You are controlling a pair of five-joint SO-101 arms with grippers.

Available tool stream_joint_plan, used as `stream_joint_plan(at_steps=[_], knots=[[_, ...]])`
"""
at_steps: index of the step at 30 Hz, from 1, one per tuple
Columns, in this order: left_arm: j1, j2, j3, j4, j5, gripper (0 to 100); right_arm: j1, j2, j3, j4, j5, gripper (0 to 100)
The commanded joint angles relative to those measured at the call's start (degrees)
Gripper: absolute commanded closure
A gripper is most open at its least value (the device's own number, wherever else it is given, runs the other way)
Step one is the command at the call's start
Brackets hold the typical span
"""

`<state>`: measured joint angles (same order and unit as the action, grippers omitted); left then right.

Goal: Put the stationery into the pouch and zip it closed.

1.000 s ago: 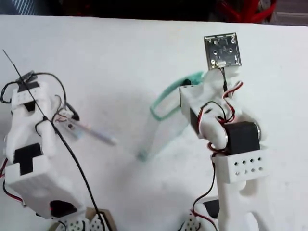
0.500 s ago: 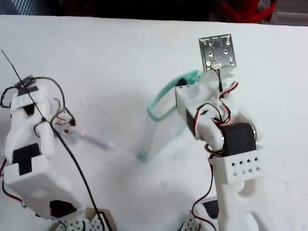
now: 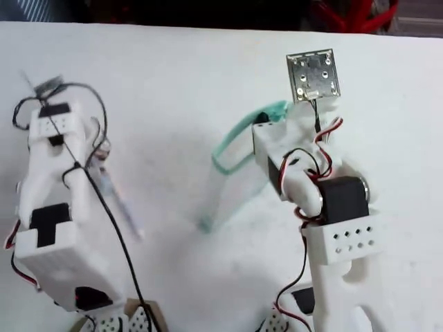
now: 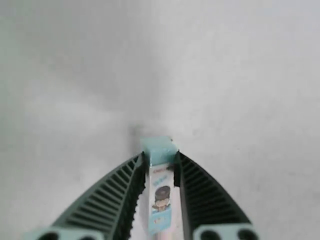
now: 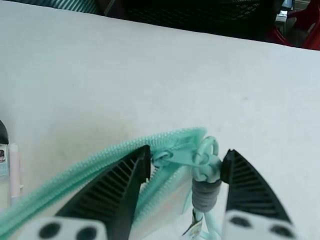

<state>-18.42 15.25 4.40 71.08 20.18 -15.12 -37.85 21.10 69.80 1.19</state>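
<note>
A clear pouch (image 3: 234,176) with a teal zipper (image 3: 239,131) lies at mid-table, its mouth arched open. My right gripper (image 5: 186,156) is at the far end of the zipper, its black jaws closed against the zipper end and the teal pull (image 5: 206,161). On the left side of the table my left gripper (image 4: 159,159) is shut on a small boxy item with a pale blue end, a pen beside it, held just above the table. From above, the pen (image 3: 121,204) slants toward the near edge, well apart from the pouch.
The white table (image 3: 173,69) is bare around both arms. A square metal plate (image 3: 315,75) sits on top of the right arm. Dark clutter and a red frame (image 3: 353,14) lie beyond the far edge.
The left arm has swung, turning the pen from pointing at the pouch to pointing at the near edge. The right arm shifted slightly left with the zipper end, then held still.
</note>
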Motion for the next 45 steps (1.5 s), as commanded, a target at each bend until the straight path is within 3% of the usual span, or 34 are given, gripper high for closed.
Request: stream_joint_plan(at_steps=[1,6,9,16,24,27,36,41,45], knots=[[3.12,-0.92,-13.01,11.08,-0.44,91,0.04,0.57,2.99,0.13,0.35,76.9],[5.85,-0.92,-31.38,27.34,-4.92,92,-0.13,0.57,2.99,0.04,0.35,76.9],[7.16,-1.01,-39.65,31.38,-5.19,92,-0.04,0.57,2.99,0.04,0.35,76.9],[12.88,-9.45,-42.81,31.38,-5.19,92,0.04,0.57,2.99,0.04,0.35,76.9],[25.63,-30.55,-42.90,31.12,-5.36,91,0.04,0.57,2.99,0.04,0.35,76.9],[30.20,-34.59,-42.90,30.95,-8.62,91,0.04,0.57,2.99,0.04,0.35,76.9],[43.91,-41.63,-42.90,22.15,-12.22,91,0.13,0.57,2.99,0.04,0.35,76.9],[52.88,-44.70,-43.34,21.01,-12.22,91,0.13,0.57,2.99,0.04,0.35,76.9],[56.04,-44.79,-42.73,19.78,-14.86,91,0.13,0.57,2.99,0.04,0.35,76.9]])
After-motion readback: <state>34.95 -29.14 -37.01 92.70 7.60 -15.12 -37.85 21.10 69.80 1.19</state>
